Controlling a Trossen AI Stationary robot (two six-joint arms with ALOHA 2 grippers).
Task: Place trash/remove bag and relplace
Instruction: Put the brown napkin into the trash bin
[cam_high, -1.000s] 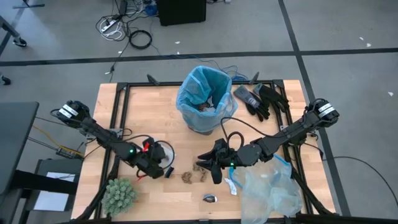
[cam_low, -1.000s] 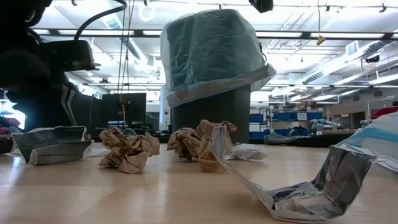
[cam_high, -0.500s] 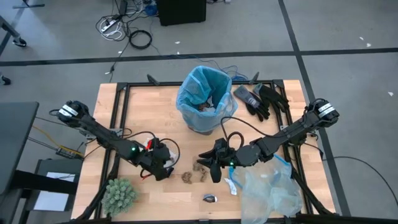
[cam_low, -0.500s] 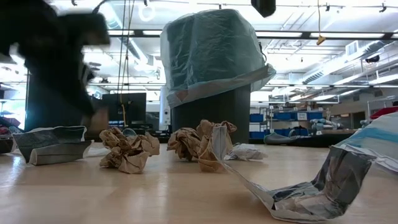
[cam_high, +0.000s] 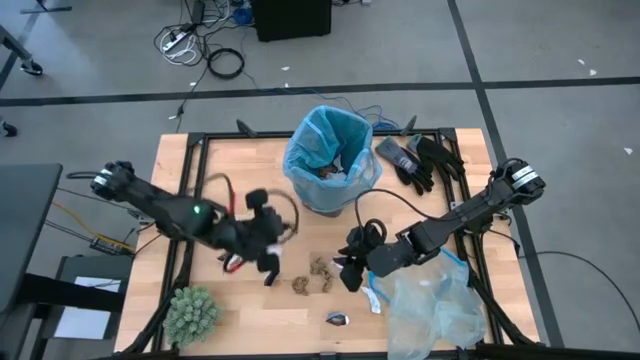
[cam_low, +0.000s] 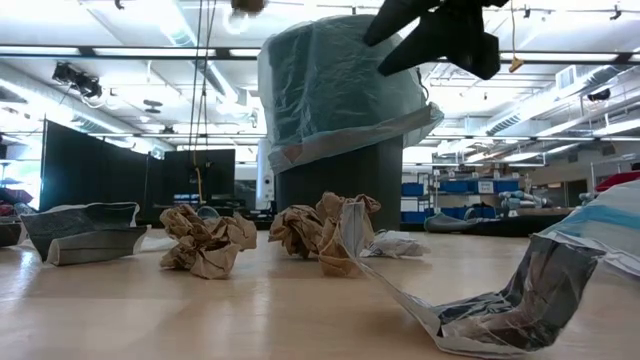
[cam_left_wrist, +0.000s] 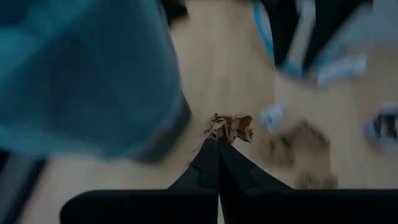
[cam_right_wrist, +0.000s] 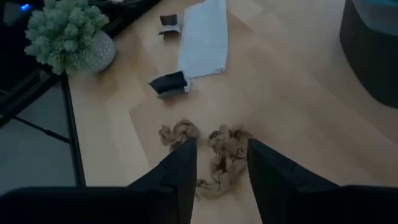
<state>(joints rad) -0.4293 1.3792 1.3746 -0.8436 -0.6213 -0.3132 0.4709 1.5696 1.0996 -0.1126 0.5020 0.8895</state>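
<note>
The blue bag (cam_high: 330, 150) lines the dark bin (cam_low: 340, 180) at the far middle of the table, with scraps inside. Two brown paper wads (cam_high: 300, 285) (cam_high: 321, 268) lie on the table in front of it. My left gripper (cam_high: 270, 268), raised left of them, is shut on a small brown wad (cam_left_wrist: 230, 127), which also shows at the top of the low view (cam_low: 245, 4). My right gripper (cam_right_wrist: 221, 165) hangs open above the wads (cam_right_wrist: 227, 152), tipped down, its fingers on either side without touching. My left gripper pinches the small brown wad's near edge (cam_left_wrist: 219, 132) between its two fingertips. The fingers come slanting down from the table's left. The wad sticks out past the tips and is lifted clear of the table.
Black gloves (cam_high: 420, 160) lie right of the bin. A pale plastic bag (cam_high: 430, 305) fills the near right corner, with a white strip (cam_high: 372, 295) beside it. A dark wrapper (cam_high: 338, 319) lies near the front edge, a green plant ball (cam_high: 190, 312) near left. Grey crumpled paper (cam_low: 85, 230) lies left.
My left gripper has risen quickly off the table with the small wad, rolling and drifting a little toward the bin. My right gripper has tipped downward over the two wads on the table. Those wads have stayed put.
</note>
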